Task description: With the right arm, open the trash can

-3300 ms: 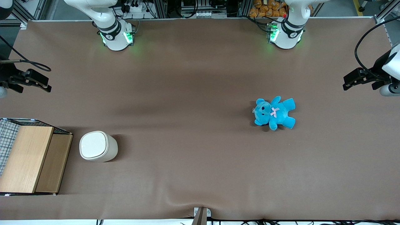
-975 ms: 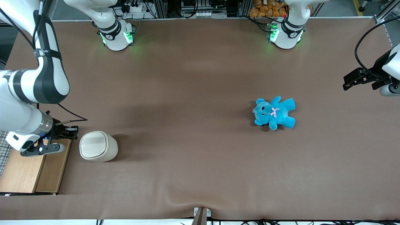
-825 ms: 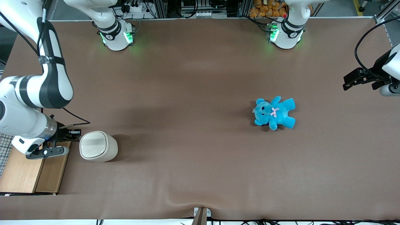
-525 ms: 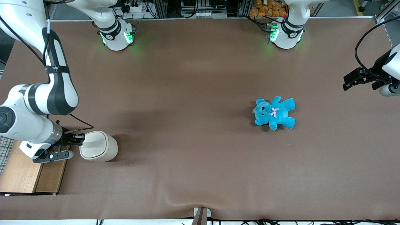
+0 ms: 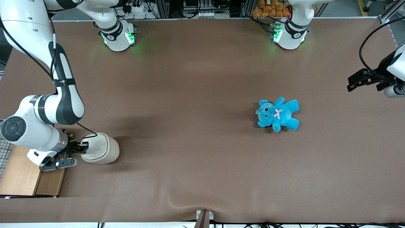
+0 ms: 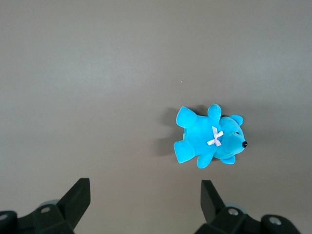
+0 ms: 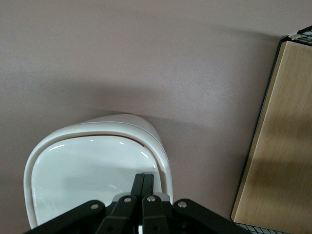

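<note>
1. Front view: the trash can (image 5: 100, 148) stands upright on the brown bench (image 5: 202, 164), toward the working arm's end and just beside the wooden-topped wire-mesh box (image 5: 22, 166).
2. Front view: the right arm (image 5: 47, 107) bends down over the box, and its end effector (image 5: 83, 146) sits above the rim of the trash can, on the side nearest the box.
3. Front view: a blue teddy bear (image 5: 277, 114) lies flat on the bench, well apart from the trash can, toward the parked arm's end and slightly farther from the front camera than the can.
4. Left wrist view: the teddy bear (image 6: 210, 136) lies alone on the bare bench (image 6: 97, 73), with a pale pink bow on its chest.
5. Right wrist view: the end effector (image 7: 143, 183) has its two fingers (image 7: 138, 184) pressed together with no gap between them, holding nothing, and their tips lie on the flat lid of the trash can (image 7: 92, 165) close to its rim.
6. Right wrist view: the lid sits level inside the rim, and the box (image 7: 280, 146) is near the trash can, with a strip of bench (image 7: 146, 58) between them.
</note>
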Controlling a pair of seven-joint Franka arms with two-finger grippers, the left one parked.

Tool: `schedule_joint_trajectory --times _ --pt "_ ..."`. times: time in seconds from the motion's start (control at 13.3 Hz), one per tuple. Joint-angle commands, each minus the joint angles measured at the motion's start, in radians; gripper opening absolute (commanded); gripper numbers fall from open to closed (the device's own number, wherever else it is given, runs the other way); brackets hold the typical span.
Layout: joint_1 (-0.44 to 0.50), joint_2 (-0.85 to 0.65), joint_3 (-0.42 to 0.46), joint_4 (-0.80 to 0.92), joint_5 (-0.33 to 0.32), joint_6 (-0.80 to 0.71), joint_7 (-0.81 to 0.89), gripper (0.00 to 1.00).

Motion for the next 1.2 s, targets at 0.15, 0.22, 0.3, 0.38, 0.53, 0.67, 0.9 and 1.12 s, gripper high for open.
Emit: schedule_joint_trajectory --times 0.15,0.22,0.3,0.38,0.53,0.67,0.9,1.12 --pt "-0.015 0.025 0.007 0.014 -0.013 0.006 -0.019 0.0" --pt "-0.015 0.028 0.007 0.013 -0.013 0.006 -0.019 0.0" --pt "-0.015 0.038 0.007 0.011 -0.012 0.013 -0.019 0.0" --pt "-0.014 0.038 0.007 0.009 -0.01 0.013 -0.019 0.0" --pt "-0.012 0.035 0.007 0.011 -0.01 0.005 -0.019 0.0" --pt "0.005 0.015 0.01 0.026 -0.013 -0.024 -0.013 0.0" --pt "0.011 -0.01 0.012 0.139 -0.013 -0.249 -0.01 0.0" --pt "0.029 -0.013 0.016 0.242 -0.013 -0.418 0.004 0.0"
